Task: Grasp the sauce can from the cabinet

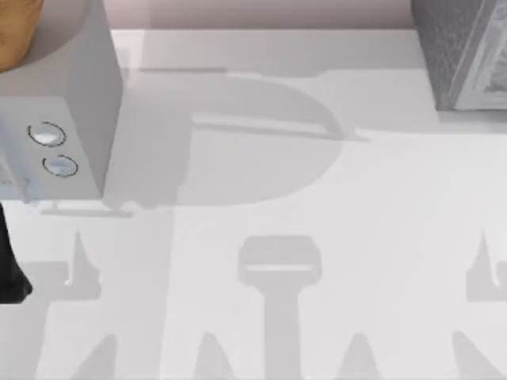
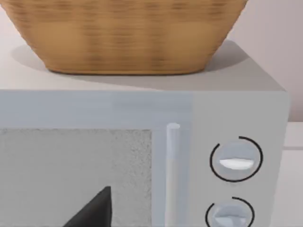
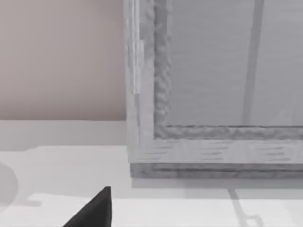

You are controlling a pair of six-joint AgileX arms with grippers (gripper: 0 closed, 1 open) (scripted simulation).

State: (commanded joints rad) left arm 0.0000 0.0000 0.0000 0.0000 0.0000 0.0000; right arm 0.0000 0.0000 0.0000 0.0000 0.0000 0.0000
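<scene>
At the top view's far left edge, low against the tabletop [image 1: 261, 198]: a dark piece of the left arm [image 1: 9, 269]. Just above it, standing at the tabletop's left side: a smooth light grey box [image 1: 79, 95] with two round knobs [image 1: 52, 149] one above the other on its front. On top of that box, at the upper left corner: a woven tan basket [image 1: 14, 32].

From the left wrist view, facing the box's front [image 2: 236, 109]: the basket [image 2: 128, 38] resting on the box's roof, a pale upright handle bar [image 2: 173, 175] between a speckled window and the knobs [image 2: 236, 160]. Low in that view, a dark pointed tip of the left gripper [image 2: 94, 213], clear of the box; how far open, cannot tell.

Across the middle of the tabletop: bare white surface, crossed by grey shadows.

At the upper right corner of the top view: the cabinet [image 1: 463, 51], dark grey and speckled, standing well apart from the box.

From the right wrist view, close before the cabinet's paler framed front panel [image 3: 213, 71]: a dark tip of the right gripper [image 3: 94, 213] over the tabletop [image 3: 61, 165], near the cabinet's lower corner and not touching it; how far open, cannot tell. Beside the cabinet, a plain pinkish wall [image 3: 61, 56].
</scene>
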